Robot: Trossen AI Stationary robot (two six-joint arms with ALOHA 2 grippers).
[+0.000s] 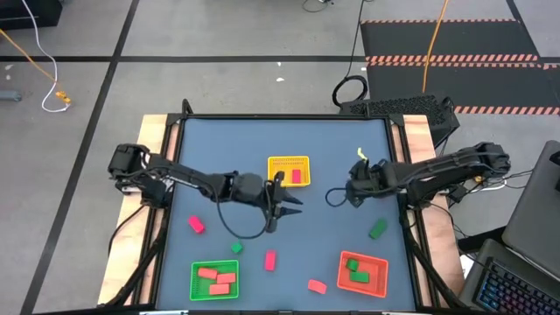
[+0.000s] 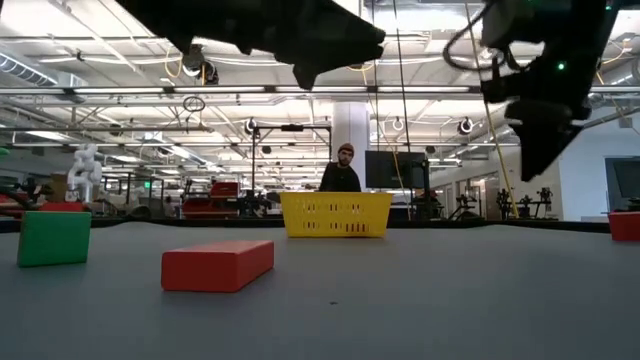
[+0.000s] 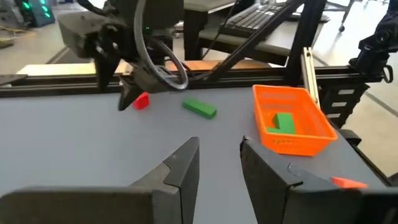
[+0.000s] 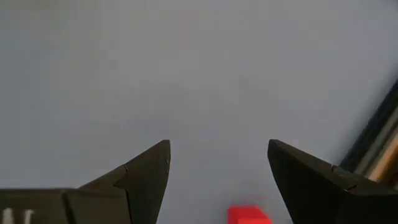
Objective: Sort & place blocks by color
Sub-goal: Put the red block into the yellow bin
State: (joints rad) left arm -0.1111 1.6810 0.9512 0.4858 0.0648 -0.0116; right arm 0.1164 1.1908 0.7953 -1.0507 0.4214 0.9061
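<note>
My left gripper (image 1: 283, 213) hovers open over the table's middle, just near of the yellow basket (image 1: 289, 171), which holds a pink-red block (image 1: 297, 177). My right gripper (image 1: 350, 192) is open too (image 4: 217, 149), right of that basket. A small red block (image 4: 249, 215) lies on the table under it (image 3: 142, 101), untouched. Loose on the table are pink-red blocks (image 1: 196, 225) (image 1: 270, 259), green blocks (image 1: 235, 248) (image 1: 377, 229) and a salmon block (image 1: 317, 285). The green basket (image 1: 214, 280) holds salmon blocks. The orange-red basket (image 1: 361, 273) holds two green blocks (image 3: 283, 121).
Both near baskets sit close to the table's near edge, the green one left and the orange-red one right. A black cable (image 1: 236, 229) loops below my left wrist. Wooden rails (image 1: 153, 140) run along both sides. A person (image 2: 343, 170) stands beyond the far edge.
</note>
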